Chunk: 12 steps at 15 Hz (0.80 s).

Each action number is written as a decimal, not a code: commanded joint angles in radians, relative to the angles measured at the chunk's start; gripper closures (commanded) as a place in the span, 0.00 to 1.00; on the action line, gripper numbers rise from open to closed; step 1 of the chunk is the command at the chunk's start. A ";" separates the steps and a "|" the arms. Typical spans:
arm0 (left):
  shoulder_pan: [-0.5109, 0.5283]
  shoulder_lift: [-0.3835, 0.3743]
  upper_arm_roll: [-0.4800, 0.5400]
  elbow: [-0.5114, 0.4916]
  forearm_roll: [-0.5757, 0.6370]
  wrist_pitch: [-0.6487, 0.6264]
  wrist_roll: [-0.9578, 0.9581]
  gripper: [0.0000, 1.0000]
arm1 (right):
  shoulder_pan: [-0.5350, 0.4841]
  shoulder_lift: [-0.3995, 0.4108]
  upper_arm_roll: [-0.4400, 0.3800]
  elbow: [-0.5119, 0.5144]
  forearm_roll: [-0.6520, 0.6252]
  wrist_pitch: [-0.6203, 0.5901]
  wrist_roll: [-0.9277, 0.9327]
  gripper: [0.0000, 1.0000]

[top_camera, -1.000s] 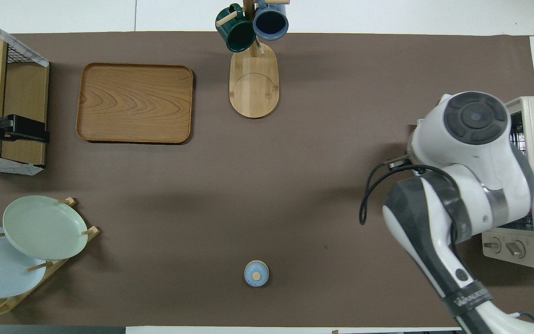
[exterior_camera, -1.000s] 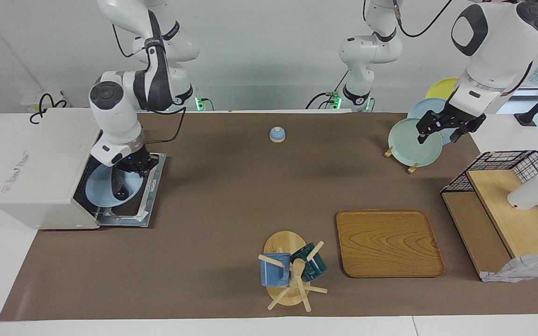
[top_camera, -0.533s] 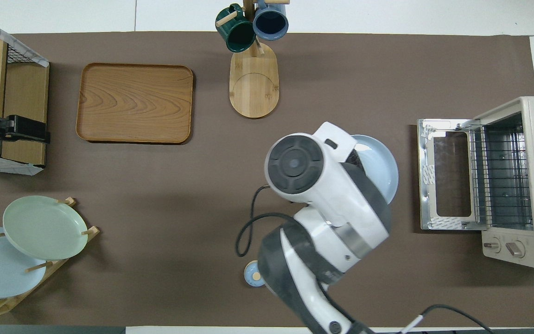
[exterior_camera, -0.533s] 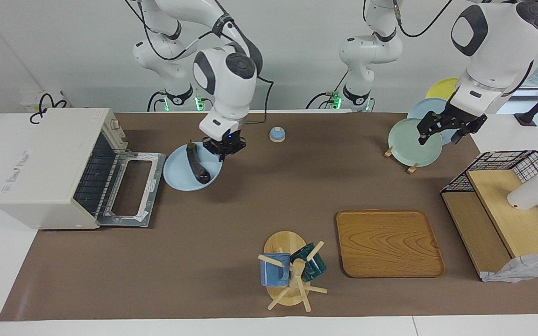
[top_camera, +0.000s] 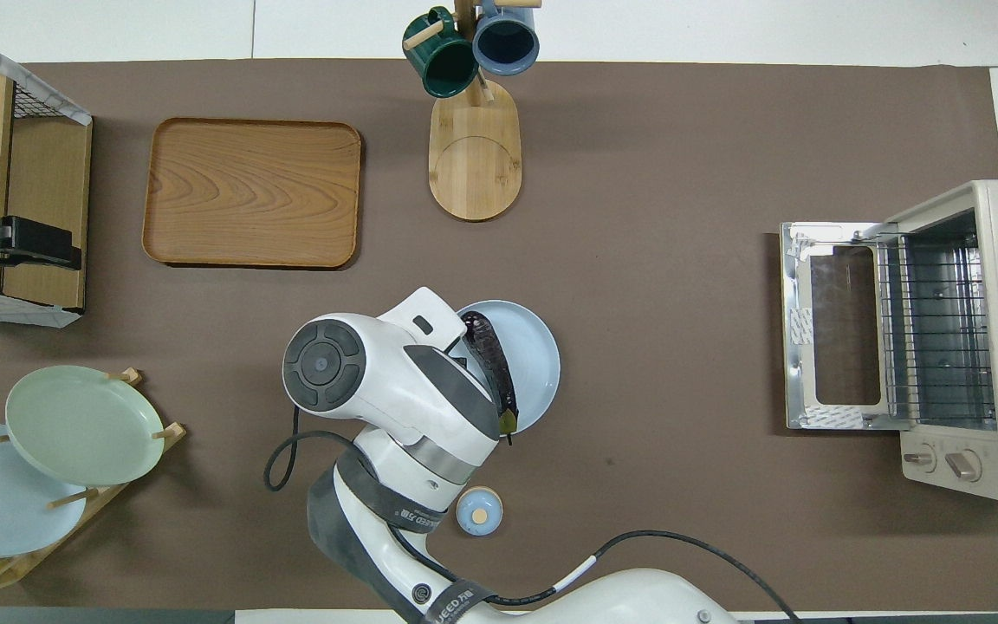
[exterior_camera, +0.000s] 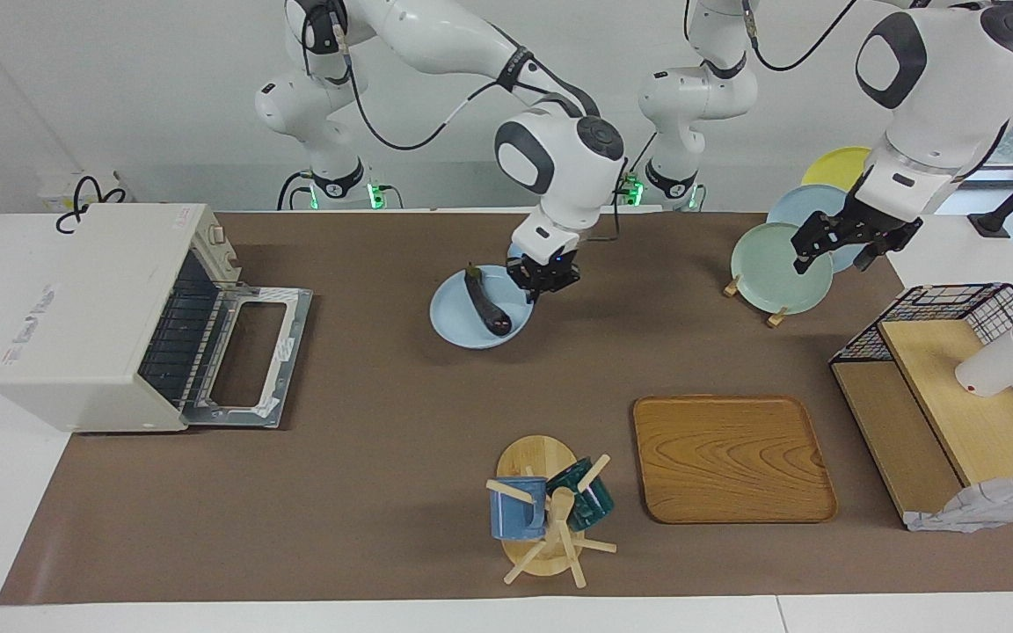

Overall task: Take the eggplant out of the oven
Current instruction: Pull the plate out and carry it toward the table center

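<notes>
One pale blue plate [exterior_camera: 471, 330] is at mid-worktop, its rim pinched in my closed right pincer [exterior_camera: 545, 280]; the eggplant [exterior_camera: 487, 305] lies on it. My left pincer [exterior_camera: 832, 246], spread wide, waits near the wooden crate [exterior_camera: 770, 308]. The oven [exterior_camera: 84, 316] stands open.

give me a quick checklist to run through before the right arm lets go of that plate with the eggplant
1. Eggplant out of the oven: ok, it lies on the light blue plate at mid-table.
2. Right end effector gripping the plate: ok, it is shut on the plate's rim.
3. Eggplant steady on the plate: ok, it lies a little off the middle, its stem end at the rim.
4. Plate down on the mat: cannot tell, its height does not show.
5. Room beside the plate: ok for now, the small blue lidded jar sits nearer the robots, apart from the plate.
6. Left end effector out of the way: ok, open, waiting near the wooden crate.
</notes>
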 commanded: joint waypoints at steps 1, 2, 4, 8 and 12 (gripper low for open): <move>0.003 -0.025 -0.005 -0.029 0.013 0.021 0.008 0.00 | -0.015 -0.022 0.006 -0.071 0.028 0.072 0.010 1.00; 0.004 -0.025 -0.005 -0.030 0.013 0.029 0.011 0.00 | -0.018 -0.023 0.006 -0.074 0.030 0.079 0.012 1.00; 0.006 -0.027 -0.005 -0.039 0.013 0.035 0.017 0.00 | -0.020 -0.022 0.007 -0.080 0.059 0.129 0.013 0.95; -0.007 -0.047 -0.005 -0.084 0.015 0.060 0.022 0.00 | -0.024 -0.028 0.007 -0.079 0.068 0.200 0.001 0.66; -0.010 -0.047 -0.009 -0.084 0.013 0.066 0.020 0.00 | -0.076 -0.100 -0.003 -0.045 0.033 0.015 -0.087 0.71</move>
